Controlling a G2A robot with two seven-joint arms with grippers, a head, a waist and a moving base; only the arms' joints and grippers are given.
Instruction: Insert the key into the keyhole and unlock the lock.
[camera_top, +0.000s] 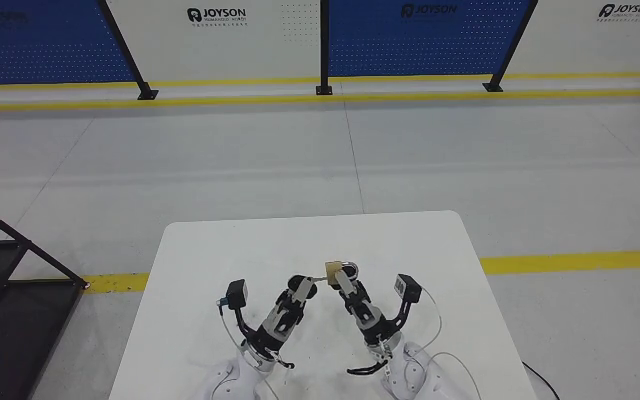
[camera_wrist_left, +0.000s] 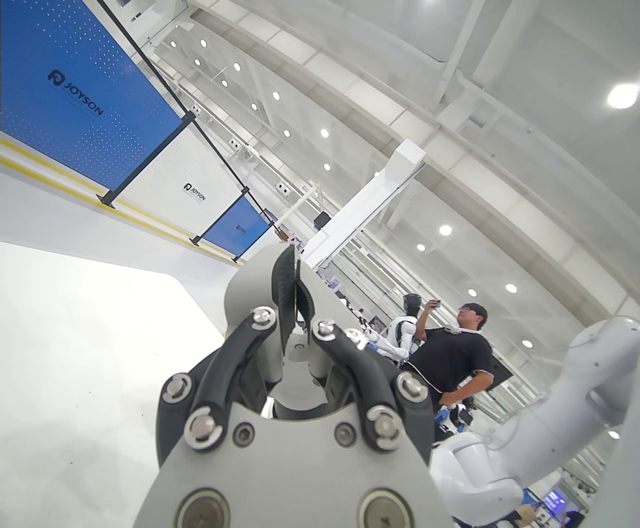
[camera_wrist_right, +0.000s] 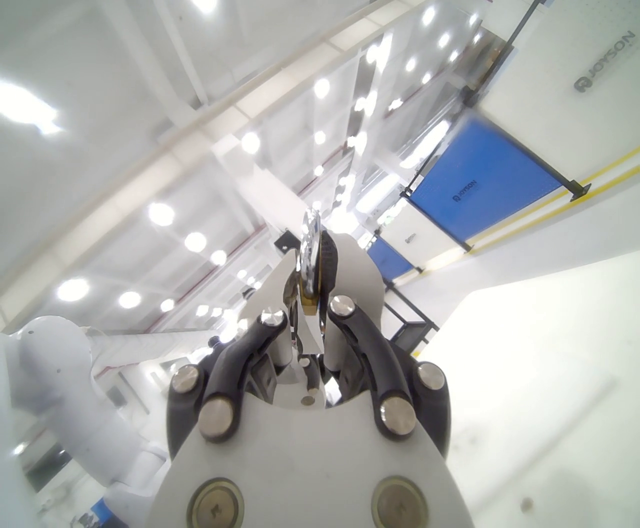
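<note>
Both arms stand raised over the near part of the white table (camera_top: 240, 260), fingers pointing up. My right gripper (camera_top: 341, 281) (camera_wrist_right: 314, 280) is shut on a small brass padlock (camera_top: 333, 269) (camera_wrist_right: 309, 305), whose silver shackle (camera_wrist_right: 310, 240) sticks out past the fingertips. My left gripper (camera_top: 303, 288) (camera_wrist_left: 295, 272) is just left of it, its black pads pressed together on a thin metal edge, the key (camera_wrist_left: 298, 280). In the top view a thin sliver (camera_top: 318, 277) runs from the left fingers towards the padlock. I cannot tell whether it touches the keyhole.
A black metal rack (camera_top: 30, 285) stands off the table's left edge. Blue and white barrier panels (camera_top: 420, 40) line the far floor behind yellow stripes (camera_top: 300, 100). The table's far half (camera_top: 310, 235) is bare.
</note>
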